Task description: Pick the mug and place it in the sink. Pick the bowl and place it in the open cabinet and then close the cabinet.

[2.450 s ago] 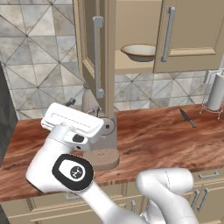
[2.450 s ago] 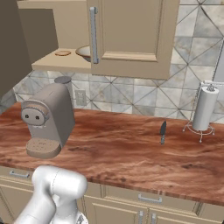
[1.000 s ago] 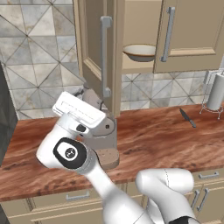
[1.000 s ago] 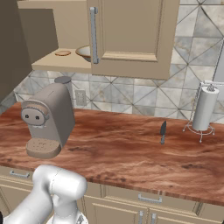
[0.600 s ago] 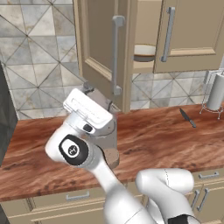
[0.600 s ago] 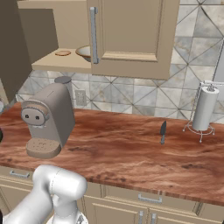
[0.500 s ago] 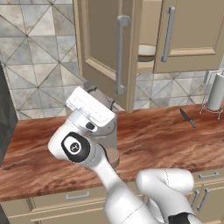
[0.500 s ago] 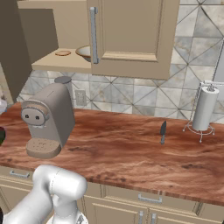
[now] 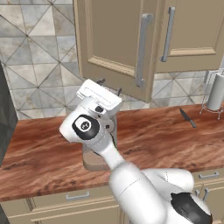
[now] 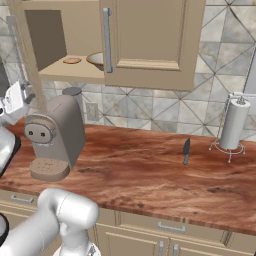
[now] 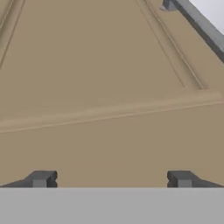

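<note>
The shallow off-white bowl (image 10: 98,60) sits inside the beige-tan wooden wall cabinet (image 10: 150,40); its door (image 9: 116,41) is part-swung, not yet shut, with the open, empty tool (image 11: 111,178) against it

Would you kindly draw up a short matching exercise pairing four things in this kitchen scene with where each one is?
Things:
1. bowl
2. knife
3. paper towel roll
4. coffee machine

Places:
A. upright on a wire holder at the right end of the counter
B. on the shelf inside the cabinet
C. lying on the counter, left of the wire holder
D. standing on the counter below the open cabinet door

Pairs: 1-B, 2-C, 3-A, 4-D
</note>
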Controlling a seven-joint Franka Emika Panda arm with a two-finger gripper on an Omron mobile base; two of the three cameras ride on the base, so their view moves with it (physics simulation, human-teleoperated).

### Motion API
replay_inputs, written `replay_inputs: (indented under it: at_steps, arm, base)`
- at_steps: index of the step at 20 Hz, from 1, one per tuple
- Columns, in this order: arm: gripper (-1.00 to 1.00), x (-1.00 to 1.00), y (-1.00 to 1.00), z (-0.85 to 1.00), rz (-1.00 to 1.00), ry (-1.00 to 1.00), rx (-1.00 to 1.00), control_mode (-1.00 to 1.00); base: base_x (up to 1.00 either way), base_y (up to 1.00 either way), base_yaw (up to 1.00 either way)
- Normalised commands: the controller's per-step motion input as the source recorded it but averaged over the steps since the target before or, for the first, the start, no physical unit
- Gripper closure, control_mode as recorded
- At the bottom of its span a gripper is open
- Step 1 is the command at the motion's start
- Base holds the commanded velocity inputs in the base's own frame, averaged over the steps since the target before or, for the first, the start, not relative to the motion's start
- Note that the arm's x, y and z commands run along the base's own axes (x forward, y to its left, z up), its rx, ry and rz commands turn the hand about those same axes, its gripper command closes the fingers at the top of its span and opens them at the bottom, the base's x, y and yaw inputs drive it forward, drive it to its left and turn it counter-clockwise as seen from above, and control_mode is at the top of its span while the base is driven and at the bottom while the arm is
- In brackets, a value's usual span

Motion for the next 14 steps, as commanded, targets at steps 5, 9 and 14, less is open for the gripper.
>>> replay_inputs:
  at_steps: [5, 9, 14]
  arm:
    - [-1.00, 0.40, -0.58, 0.13, 0.00, 0.35, 0.10, -1.00]
    - [-1.00, 0.34, -0.67, 0.34, 0.00, 0.25, 0.14, -1.00]
    - [-1.00, 0.30, -0.68, 0.25, 0.00, 0.24, 0.15, -1.00]
  base:
    - [0.00, 0.00, 0.00]
    - [0.00, 0.00, 0.00]
    - [0.00, 0.00, 0.00]
